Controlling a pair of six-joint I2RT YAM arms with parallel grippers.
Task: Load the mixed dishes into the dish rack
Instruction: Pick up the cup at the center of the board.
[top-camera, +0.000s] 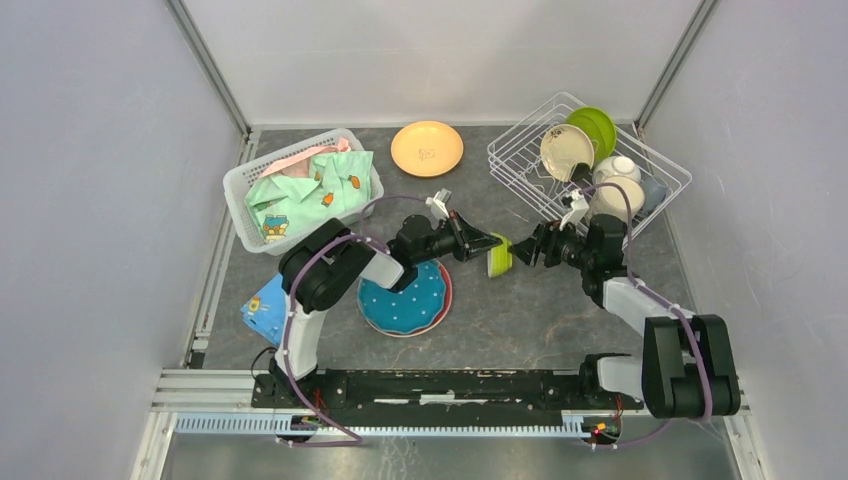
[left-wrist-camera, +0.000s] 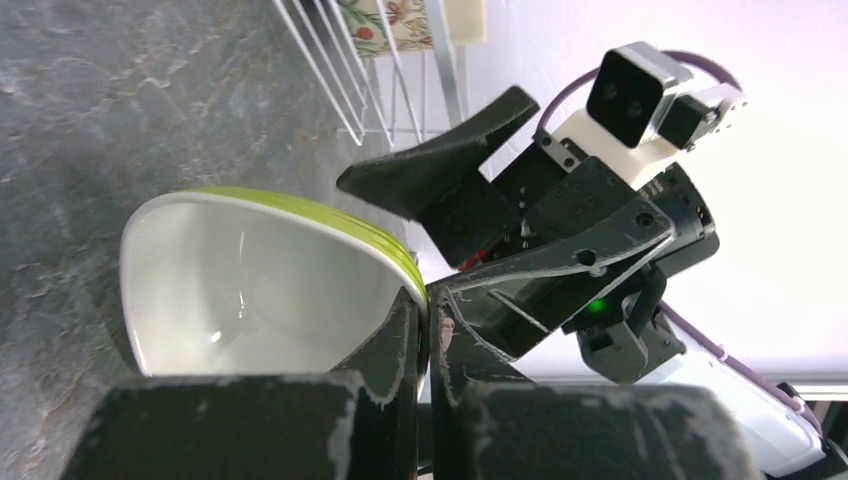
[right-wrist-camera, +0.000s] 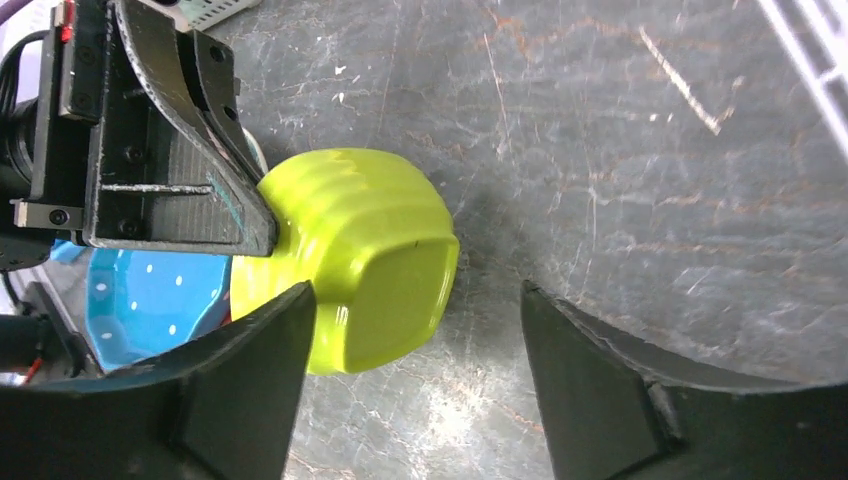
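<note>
Top external view: on the grey worktop (top-camera: 560, 320), the dish rack (top-camera: 515, 165) holds several dishes (top-camera: 567, 150). Just front-left of the rack, the left gripper (top-camera: 488, 245) is clamped on a lime-green bowl (top-camera: 499, 258) by its rim. The right gripper (top-camera: 524, 250) stands open beside the bowl's base.

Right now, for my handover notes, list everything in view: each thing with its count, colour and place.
bowl: one, lime-green outside, white inside, mid-table between the arms
orange plate: one, orange, far centre
stacked plates: two, blue white-dotted on red, by the left arm
dish rack: one, white wire, far right
racked plates: two, cream and lime-green, in the rack
racked cups: at least two, pale, in the rack
basket: one, white, far left, holding clothes
cloth: one, blue, near left
left pincer: shut on the bowl's rim
right pincer: open, beside the bowl
</note>
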